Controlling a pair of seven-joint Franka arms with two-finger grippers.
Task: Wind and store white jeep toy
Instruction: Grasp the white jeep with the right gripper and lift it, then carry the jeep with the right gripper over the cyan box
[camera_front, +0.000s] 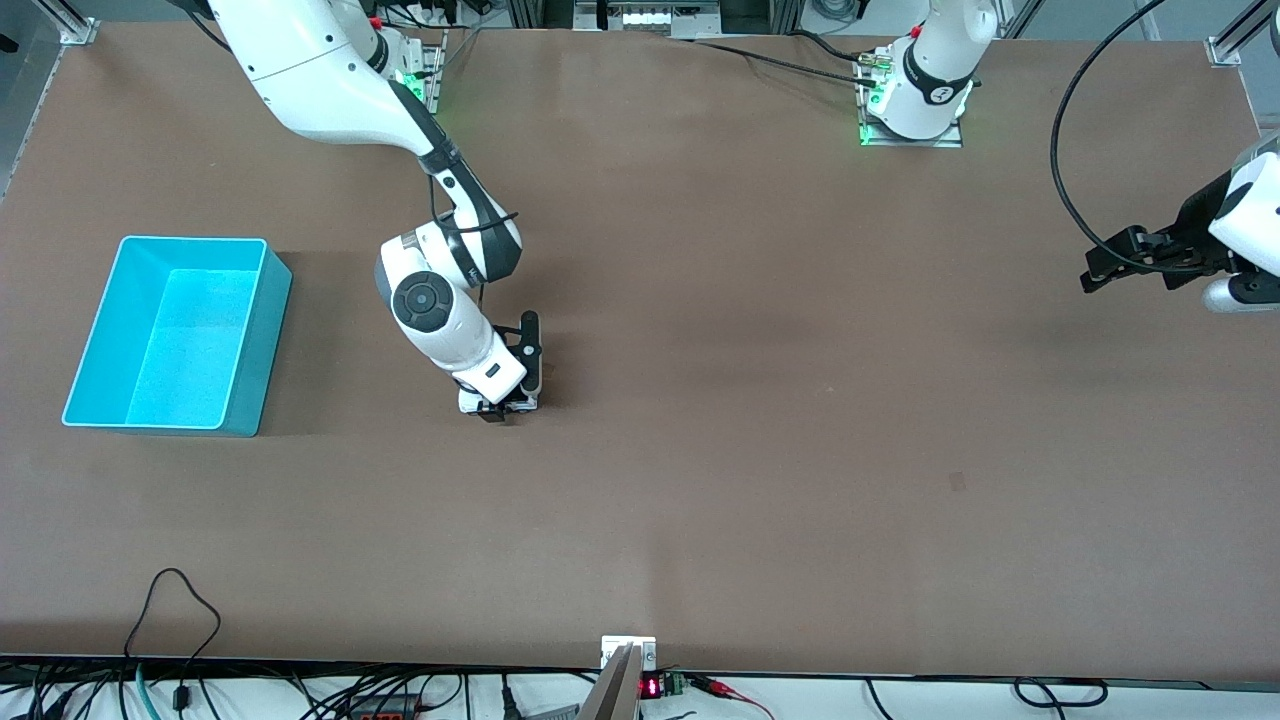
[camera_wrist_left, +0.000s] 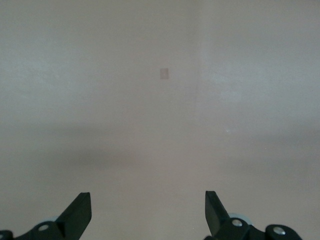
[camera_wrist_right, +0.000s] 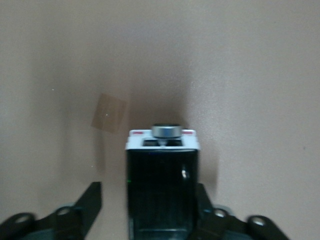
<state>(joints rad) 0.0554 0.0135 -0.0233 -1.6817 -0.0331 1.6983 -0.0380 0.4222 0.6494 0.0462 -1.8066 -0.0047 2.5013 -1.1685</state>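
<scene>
The white jeep toy (camera_wrist_right: 162, 170) stands on the brown table between the fingers of my right gripper (camera_wrist_right: 147, 189), its black roof facing the wrist camera and a grey spare wheel at its white end. One finger (camera_wrist_right: 202, 197) lies against the toy's side. The other finger (camera_wrist_right: 92, 197) stands a clear gap away, so the jaws are open around it. In the front view the right gripper (camera_front: 497, 410) is down at the table and hides most of the jeep toy (camera_front: 468, 400). My left gripper (camera_front: 1090, 275) waits open and empty over the left arm's end of the table, also seen as the left gripper (camera_wrist_left: 148, 200).
A turquoise bin (camera_front: 190, 240) stands at the right arm's end of the table, with nothing in it. A small tape patch (camera_wrist_right: 109, 120) lies on the table beside the jeep. Another patch (camera_front: 957, 481) lies toward the left arm's end.
</scene>
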